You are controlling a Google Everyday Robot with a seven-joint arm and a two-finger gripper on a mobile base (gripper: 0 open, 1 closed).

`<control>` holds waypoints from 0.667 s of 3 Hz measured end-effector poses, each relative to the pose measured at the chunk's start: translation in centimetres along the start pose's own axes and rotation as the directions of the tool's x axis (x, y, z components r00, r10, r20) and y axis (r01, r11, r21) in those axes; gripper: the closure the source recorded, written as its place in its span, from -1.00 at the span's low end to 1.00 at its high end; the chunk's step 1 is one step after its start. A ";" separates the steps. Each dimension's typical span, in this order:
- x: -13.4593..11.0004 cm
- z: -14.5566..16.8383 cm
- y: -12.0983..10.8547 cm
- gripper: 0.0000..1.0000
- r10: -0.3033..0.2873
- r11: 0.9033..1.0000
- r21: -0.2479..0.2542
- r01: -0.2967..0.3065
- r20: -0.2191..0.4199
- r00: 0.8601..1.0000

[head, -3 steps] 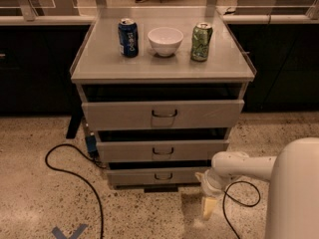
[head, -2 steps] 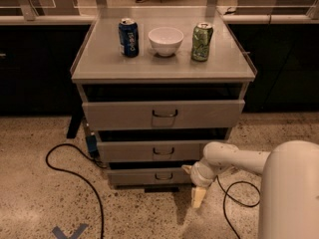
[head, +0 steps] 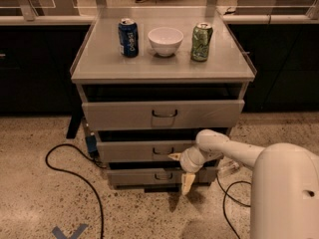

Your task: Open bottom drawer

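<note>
The shallow grey metal bottom drawer is the lowest of three fronts in the grey metal drawer cabinet, with a small dark wire loop handle at its centre. The white robot arm's gripper hangs before the cabinet's lower right, just right of that handle, its two cream fingers spread apart and holding nothing. On the cabinet's worktop stand a blue drinks can, a white bowl and a green drinks can.

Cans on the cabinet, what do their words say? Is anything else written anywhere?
Blue can: white lettering, too blurred to read.
Green can: label too blurred to read.
White bowl: no writing.
Gripper, open, by the bottom drawer: no writing.
</note>
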State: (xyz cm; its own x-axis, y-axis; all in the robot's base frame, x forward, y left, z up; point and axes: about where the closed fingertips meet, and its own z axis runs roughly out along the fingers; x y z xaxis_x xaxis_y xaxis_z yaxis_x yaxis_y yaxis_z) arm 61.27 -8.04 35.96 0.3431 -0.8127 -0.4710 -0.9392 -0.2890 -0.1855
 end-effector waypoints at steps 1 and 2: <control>2.2 -3.4 -1.1 -1.00 -0.018 0.997 0.069 0.023 -0.068 0.998; 4.1 -8.0 -1.8 -1.00 -0.037 0.989 0.130 0.068 -0.228 0.973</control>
State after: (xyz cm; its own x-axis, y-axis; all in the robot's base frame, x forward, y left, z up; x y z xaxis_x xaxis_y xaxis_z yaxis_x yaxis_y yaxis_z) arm 64.26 -14.89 41.31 0.3655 -0.8954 -0.2544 -0.9037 -0.2758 -0.3275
